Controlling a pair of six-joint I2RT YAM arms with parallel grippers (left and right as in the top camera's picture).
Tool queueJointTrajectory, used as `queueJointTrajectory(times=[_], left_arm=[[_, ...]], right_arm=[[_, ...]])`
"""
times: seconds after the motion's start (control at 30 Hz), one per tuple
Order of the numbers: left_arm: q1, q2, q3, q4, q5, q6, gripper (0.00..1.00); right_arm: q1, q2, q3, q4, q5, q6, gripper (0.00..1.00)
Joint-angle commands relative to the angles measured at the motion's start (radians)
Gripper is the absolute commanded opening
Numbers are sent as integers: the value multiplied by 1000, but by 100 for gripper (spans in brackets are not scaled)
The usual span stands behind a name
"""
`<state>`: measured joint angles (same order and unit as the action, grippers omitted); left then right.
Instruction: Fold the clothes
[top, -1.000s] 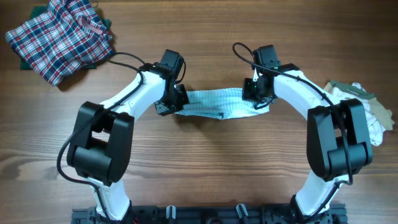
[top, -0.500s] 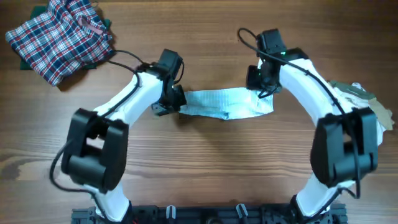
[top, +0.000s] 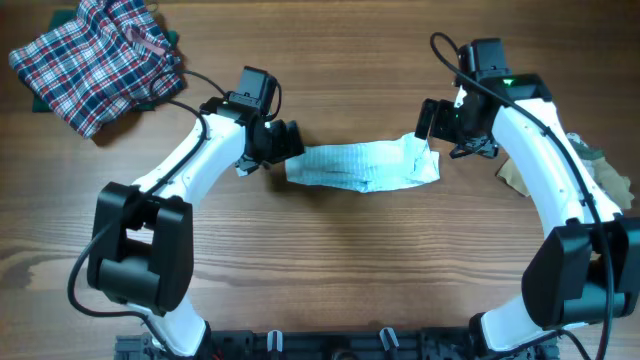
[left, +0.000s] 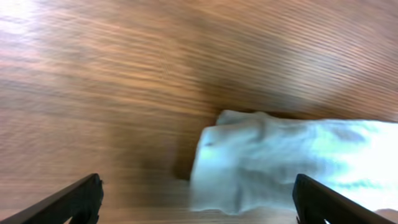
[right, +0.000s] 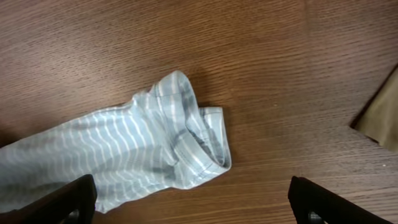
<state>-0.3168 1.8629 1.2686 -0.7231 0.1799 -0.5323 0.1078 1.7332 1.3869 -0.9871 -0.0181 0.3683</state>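
Now, both claws stand spread, and neither holds cloth. Note the left gripper (top: 288, 141) in the overhead view: it sits just off the left end of the striped garment (top: 362, 166), fingers pointing toward it. Your left wrist camera is blurred, but it shows the two dark fingertips (left: 74, 198) at the far edges of the frame, wide apart. The garment's rounded, bunched end lies on the wood between and below them. Whether the tips touch the cloth you cannot tell through this blur.

The right gripper (top: 443, 128) hangs just beyond the garment's right end, jaws likewise wide. In its wrist view the fingertips (right: 69, 198) flank the lower frame, and the cloth lies on the table (top: 330, 270), apart from them. That end shows a hem or cuff rolled over on itself, with pale blue and white stripes running along the fabric.

Garment position: middle of the table, between the two arms. It lies as a long narrow band running left to right, slightly humped at the right end.

Other items: a red-white-blue plaid garment (top: 95, 60) is heaped at the far left corner, on a dark green cloth (top: 36, 100). A beige garment (top: 600, 163) lies at the right edge, partly under the right arm; a beige corner also shows in the right wrist view.
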Motion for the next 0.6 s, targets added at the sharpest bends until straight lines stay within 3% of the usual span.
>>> queueJointTrajectory(times=[0.0,0.17,0.57], left_arm=[[-2,50,-3,29,90,28,100],[-2,101,-3,62,181,27,100],[-57,120,-3,90,232,19,100]], right_arm=[[-1,-16,19,-1,-12,-6,100],[-1,-16,19,-2,-12,-10,100],[-1,-16,18,-1,-12,-28,100]])
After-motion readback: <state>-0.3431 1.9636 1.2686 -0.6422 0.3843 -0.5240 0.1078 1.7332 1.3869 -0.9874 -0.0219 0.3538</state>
